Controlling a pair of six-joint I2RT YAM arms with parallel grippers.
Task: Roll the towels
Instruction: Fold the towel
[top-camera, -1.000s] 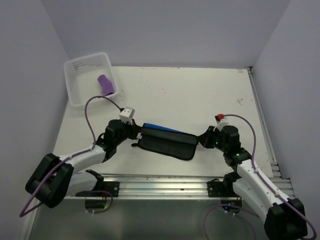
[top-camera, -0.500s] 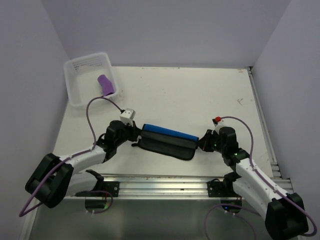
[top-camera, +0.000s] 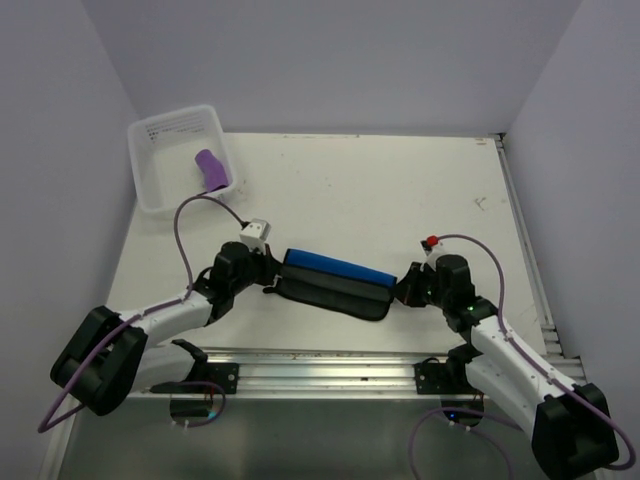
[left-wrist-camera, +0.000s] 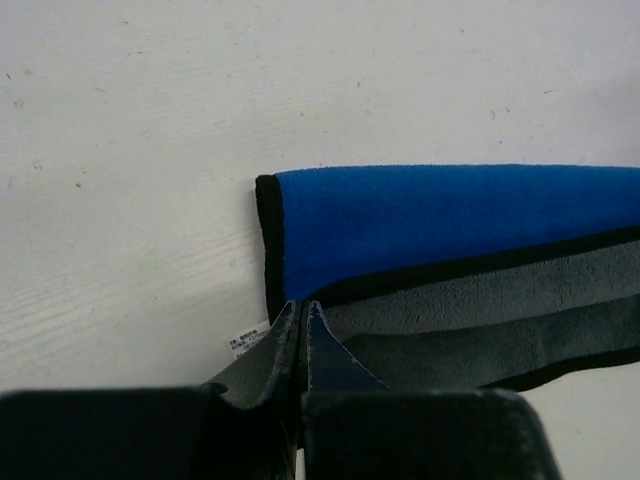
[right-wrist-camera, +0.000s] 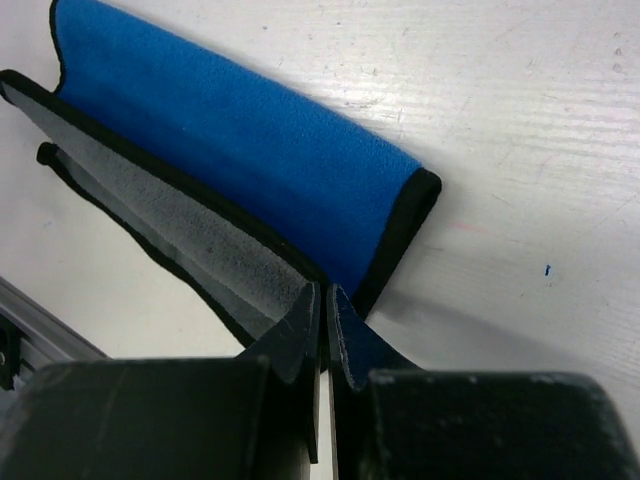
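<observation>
The left jaws are shut tight, their tips pinching the left end corner of the towel's grey side (left-wrist-camera: 480, 320), which spreads from the tips away to their right. Just ahead of these tips, touching the grey cloth along a black hem, lies the blue side of the same towel (left-wrist-camera: 450, 215), showing as a long band with its black-edged end a little to the left of the tips and the rest running off to the right. A small white tag (left-wrist-camera: 245, 342) sticks out just left of the tips. The right jaws are likewise closed to a thin slit and grip the opposite end of the grey side (right-wrist-camera: 170, 225), whose loose layers with black hems fan out ahead and to the left of them. The blue side (right-wrist-camera: 230, 140) lies ahead of the right jaws, its near end just right of the tips and its length slanting away to the left. From above, the one towel (top-camera: 335, 267) stretches between the two pairs of jaws on the white surface (top-camera: 380, 190), blue on the far side, grey on the near side. The purple towel (top-camera: 211, 170), rolled up, sits in the clear tub (top-camera: 165, 114), well beyond and to the left of the left jaws.
</observation>
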